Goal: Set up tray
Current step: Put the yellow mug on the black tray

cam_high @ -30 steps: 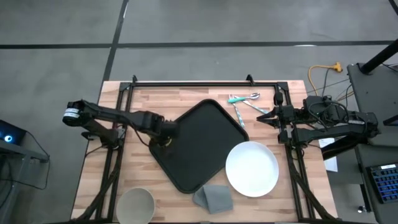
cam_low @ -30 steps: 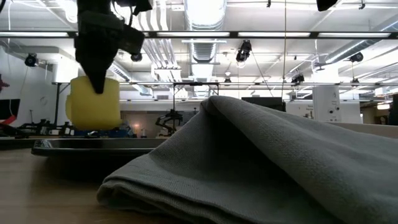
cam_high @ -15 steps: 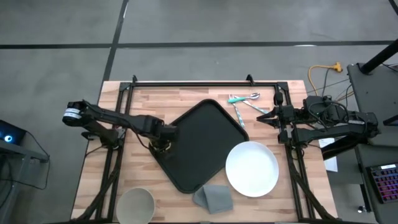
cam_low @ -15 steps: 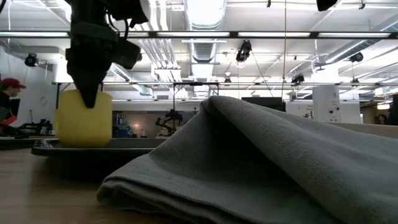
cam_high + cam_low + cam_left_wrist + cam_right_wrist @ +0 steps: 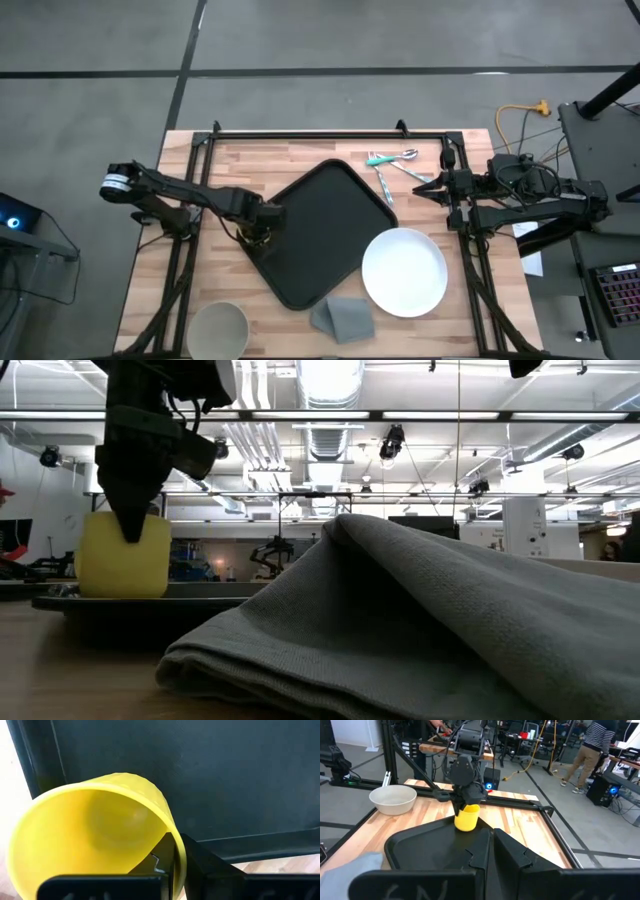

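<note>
A yellow cup [image 5: 122,555] stands upright at the left corner of the black tray [image 5: 330,225], which lies askew mid-table. My left gripper [image 5: 262,224] is over the cup, shut on its rim. The right wrist view shows the cup [image 5: 467,817] under that gripper [image 5: 465,795]. My right gripper [image 5: 490,851] is shut and touches nothing; it waits off the tray's right side near the cutlery [image 5: 393,164]. A round white plate [image 5: 405,272] lies on the table against the tray's near-right edge. My left gripper [image 5: 175,851] pinches the yellow cup's wall at the rim [image 5: 176,840], one finger inside the cup and one outside. The fingers [image 5: 132,510] come from above, pointing down. The cup stays upright, and its base [image 5: 122,592] is down at the tray's floor.
A folded grey cloth [image 5: 342,318] lies at the near edge, close before the low camera. A pale bowl [image 5: 218,328] sits at the near-left corner. A spoon and teal-handled cutlery lie at the far right. People move about in the room beyond the table.
My left gripper has come down and drawn a little toward the table's near edge, keeping its hold on the yellow cup. The cup hung above the tray a second ago; it has sunk to the tray's floor at the left corner, still upright.
</note>
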Controlling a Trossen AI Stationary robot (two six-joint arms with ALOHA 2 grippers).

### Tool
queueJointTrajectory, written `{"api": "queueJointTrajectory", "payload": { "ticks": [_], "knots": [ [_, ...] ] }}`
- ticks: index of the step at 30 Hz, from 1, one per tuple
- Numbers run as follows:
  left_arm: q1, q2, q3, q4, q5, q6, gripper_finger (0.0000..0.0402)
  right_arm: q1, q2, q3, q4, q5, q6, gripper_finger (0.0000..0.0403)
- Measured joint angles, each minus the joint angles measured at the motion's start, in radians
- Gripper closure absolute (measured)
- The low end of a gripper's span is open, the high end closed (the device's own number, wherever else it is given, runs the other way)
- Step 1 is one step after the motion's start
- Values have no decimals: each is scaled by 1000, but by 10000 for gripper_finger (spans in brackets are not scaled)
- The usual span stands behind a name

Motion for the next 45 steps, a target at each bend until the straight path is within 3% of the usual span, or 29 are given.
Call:
{"api": "queueJointTrajectory", "payload": {
  "ticks": [7, 22, 29, 36, 45],
  "knots": [
    [0, 1, 9, 8, 18, 0, 393, 0, 0, 0, 0, 0, 1, 385],
    [0, 1, 7, 7, 32, 1, 300, 0, 0, 0, 0, 0, 0, 385],
    [0, 1, 7, 6, 42, 2, 297, 0, 0, 0, 0, 0, 2, 385],
    [0, 1, 8, 5, 126, 2, 297, 0, 0, 0, 0, 0, 0, 385],
    [2, 1, 26, -18, 126, 2, 297, 0, 0, 0, 0, 0, 0, 385]
  ]
}}
